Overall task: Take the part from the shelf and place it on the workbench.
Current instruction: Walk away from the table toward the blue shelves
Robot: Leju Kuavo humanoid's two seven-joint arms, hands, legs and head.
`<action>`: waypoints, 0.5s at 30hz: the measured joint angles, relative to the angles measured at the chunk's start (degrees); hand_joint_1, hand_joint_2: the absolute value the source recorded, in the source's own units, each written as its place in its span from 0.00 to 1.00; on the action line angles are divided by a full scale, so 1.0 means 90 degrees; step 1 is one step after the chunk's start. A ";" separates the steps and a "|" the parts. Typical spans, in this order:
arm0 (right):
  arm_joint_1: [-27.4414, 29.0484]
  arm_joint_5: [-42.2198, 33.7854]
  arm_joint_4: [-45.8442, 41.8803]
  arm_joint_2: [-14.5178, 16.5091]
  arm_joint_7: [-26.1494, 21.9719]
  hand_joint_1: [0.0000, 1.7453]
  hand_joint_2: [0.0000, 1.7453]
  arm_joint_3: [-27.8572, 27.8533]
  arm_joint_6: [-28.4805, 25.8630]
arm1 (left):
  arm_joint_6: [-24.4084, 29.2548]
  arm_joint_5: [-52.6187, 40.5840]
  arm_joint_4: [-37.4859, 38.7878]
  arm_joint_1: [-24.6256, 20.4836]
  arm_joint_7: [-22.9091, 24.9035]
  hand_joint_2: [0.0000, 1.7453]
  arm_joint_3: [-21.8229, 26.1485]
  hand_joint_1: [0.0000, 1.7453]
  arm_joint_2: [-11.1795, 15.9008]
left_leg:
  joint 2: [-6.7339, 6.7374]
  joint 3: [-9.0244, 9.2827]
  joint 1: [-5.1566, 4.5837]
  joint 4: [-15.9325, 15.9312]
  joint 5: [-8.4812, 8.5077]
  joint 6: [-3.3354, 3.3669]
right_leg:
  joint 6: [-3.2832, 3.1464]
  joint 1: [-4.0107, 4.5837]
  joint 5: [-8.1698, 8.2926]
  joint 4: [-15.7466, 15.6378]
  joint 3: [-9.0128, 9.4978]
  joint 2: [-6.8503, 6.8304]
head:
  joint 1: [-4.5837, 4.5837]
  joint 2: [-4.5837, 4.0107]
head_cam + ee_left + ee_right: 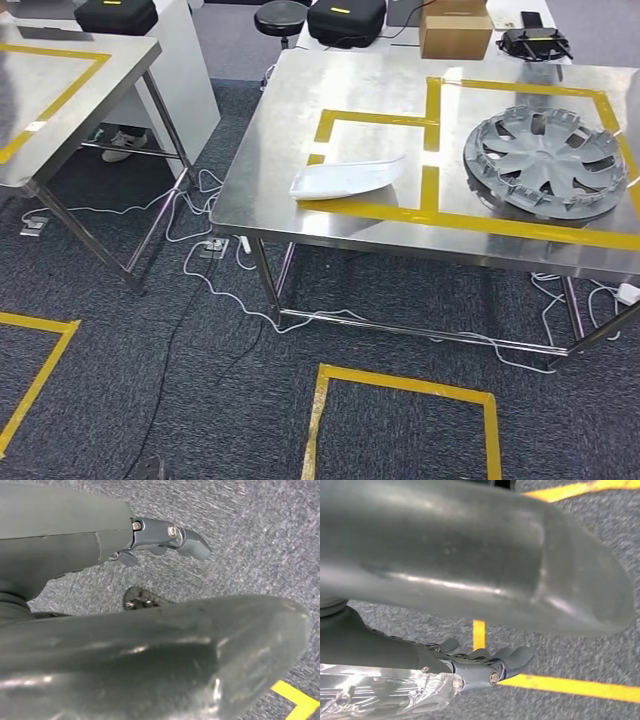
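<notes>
A white, flat curved part [347, 178] lies on the steel workbench [377, 100], inside a yellow-taped box near its front edge. My left hand [151, 650] hangs over grey carpet; its dark fingers [170, 534] stretch out straight, apart from the thick thumb, with nothing between them. My right hand [471, 565] also hangs over the carpet, fingers [490, 667] straight and away from the thumb, holding nothing. Crinkled clear plastic [376, 695] shows along the back of those fingers; I cannot tell what it is.
A grey wheel cover [545, 160] lies on the workbench's right side. A cardboard box [455, 30] and black cases [346, 18] stand behind. A second steel table [68, 90] stands at left. White cables [226, 290] run across the floor, near a yellow tape square [400, 385].
</notes>
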 joint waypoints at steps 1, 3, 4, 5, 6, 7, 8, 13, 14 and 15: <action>0.0006 -0.0005 0.0000 0.0000 0.0035 0.00 0.00 -0.0016 -0.0049 | 0.0008 -0.0009 0.0001 0.0005 0.0000 0.00 -0.0002 0.00 0.0002 | 0.0000 -0.0107 0.0000 0.0248 -0.0055 -0.0004 | 0.0001 0.0002 0.0014 0.0002 -0.0025 0.0002 | -0.0001 0.0000; 0.0010 -0.0015 0.0000 0.0001 0.0125 0.00 0.00 -0.0069 -0.0128 | 0.0019 -0.0032 0.0005 0.0010 0.0000 0.00 -0.0023 0.00 0.0008 | -0.0010 0.0066 0.0003 -0.0035 0.0219 0.0011 | 0.0028 0.0001 0.0043 0.0005 -0.0051 0.0053 | 0.0000 0.0000; 0.0004 -0.0016 0.0000 0.0001 0.0158 0.00 0.00 -0.0098 -0.0148 | 0.0022 -0.0044 0.0006 0.0009 0.0000 0.00 -0.0038 0.00 0.0012 | -0.0060 0.0305 0.0011 -0.0468 0.0450 0.0025 | 0.0049 -0.0003 0.0057 0.0007 -0.0058 0.0090 | -0.0001 0.0000; -0.0006 -0.0018 -0.0001 0.0001 0.0171 0.00 0.00 -0.0121 -0.0157 | 0.0022 -0.0049 0.0007 0.0009 0.0000 0.00 -0.0055 0.00 0.0013 | -0.0169 0.0557 0.0023 -0.0941 0.0635 0.0040 | 0.0075 0.0007 0.0069 0.0021 -0.0072 0.0133 | -0.0001 0.0000; -0.0021 -0.0019 -0.0001 0.0001 0.0173 0.00 0.00 -0.0137 -0.0158 | 0.0023 -0.0055 0.0008 0.0009 -0.0001 0.00 -0.0067 0.00 0.0013 | -0.0267 0.0747 0.0037 -0.1306 0.0741 0.0057 | 0.0102 0.0015 0.0082 0.0039 -0.0099 0.0171 | 0.0001 0.0001; -0.0034 -0.0019 -0.0002 0.0001 0.0172 0.00 0.00 -0.0148 -0.0160 | 0.0024 -0.0058 0.0008 0.0010 -0.0001 0.00 -0.0075 0.00 0.0012 | -0.0348 0.0850 0.0045 -0.1525 0.0779 0.0077 | 0.0136 0.0021 0.0101 0.0054 -0.0134 0.0212 | -0.0002 0.0001; -0.0039 -0.0019 -0.0002 0.0001 0.0171 0.00 0.00 -0.0154 -0.0164 | 0.0026 -0.0061 0.0009 0.0012 -0.0002 0.00 -0.0081 0.00 0.0010 | -0.0380 0.0870 0.0043 -0.1596 0.0768 0.0104 | 0.0174 0.0023 0.0122 0.0064 -0.0170 0.0252 | -0.0004 0.0001; -0.0017 0.0015 -0.0002 0.0001 0.0172 0.00 0.00 -0.0185 -0.0202 | 0.0043 -0.0066 0.0012 0.0013 -0.0013 0.00 -0.0092 0.00 0.0004 | -0.0116 0.0829 0.0061 -0.1610 0.0828 0.0291 | 0.0338 -0.0007 -0.0262 0.0714 -0.0534 0.0142 | 0.0058 0.0000; -0.0021 0.0022 -0.0002 0.0001 0.0172 0.00 0.00 -0.0185 -0.0209 | 0.0048 -0.0068 0.0012 0.0019 -0.0016 0.00 -0.0092 0.00 0.0004 | -0.0056 0.0820 0.0057 -0.1609 0.0829 0.0308 | 0.0364 -0.0007 -0.0499 0.1177 -0.0739 0.0087 | 0.0081 0.0000; -0.0021 0.0030 -0.0002 0.0001 0.0174 0.00 0.00 -0.0185 -0.0215 | 0.0052 -0.0071 0.0012 0.0027 -0.0017 0.00 -0.0092 0.00 0.0004 | 0.0014 0.0814 0.0054 -0.1606 0.0830 0.0315 | 0.0384 -0.0010 -0.0693 0.1634 -0.0934 0.0061 | 0.0088 0.0000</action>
